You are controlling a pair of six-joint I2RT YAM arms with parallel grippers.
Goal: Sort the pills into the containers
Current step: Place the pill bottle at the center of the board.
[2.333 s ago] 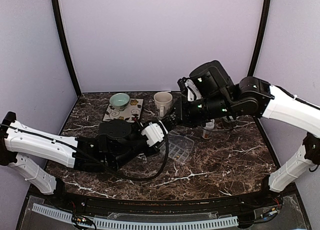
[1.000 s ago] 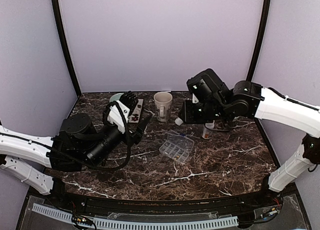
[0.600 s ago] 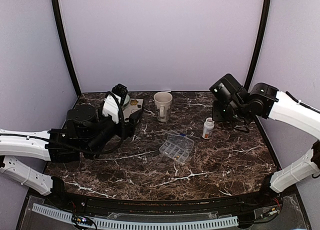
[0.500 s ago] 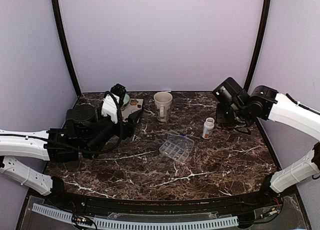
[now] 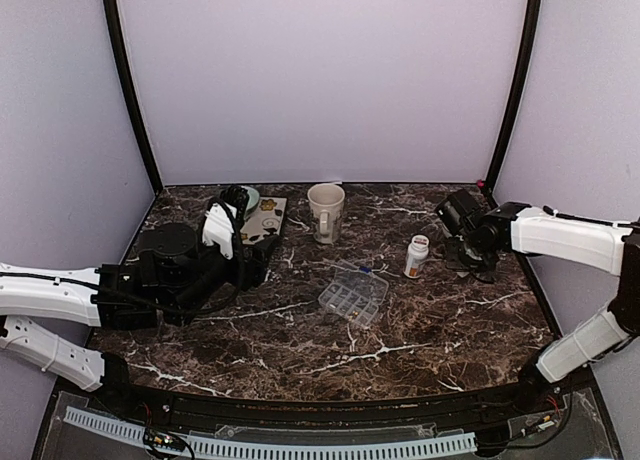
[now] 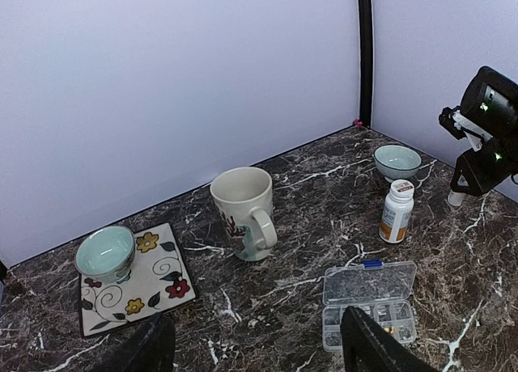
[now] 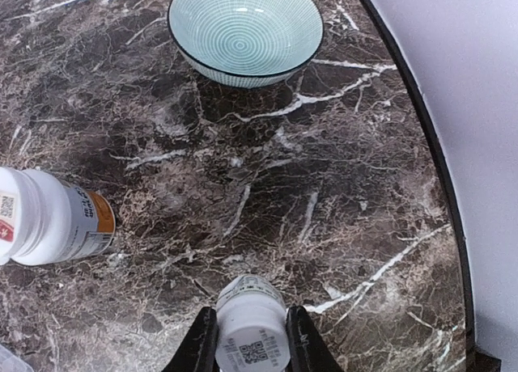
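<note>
Two arms had withdrawn from the pill organizer [image 5: 353, 293], which lay mid-table with its lid open, well apart from both. My left gripper [image 6: 257, 344] stood wide and empty; my right gripper [image 7: 251, 344] clamped a small white vial [image 7: 249, 311]. I judged sorting paused until the vial returned.

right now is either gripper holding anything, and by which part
The right gripper pinches a small white bottle by its two opposite sides, across the labelled body. The left gripper is open and holds nothing.
</note>
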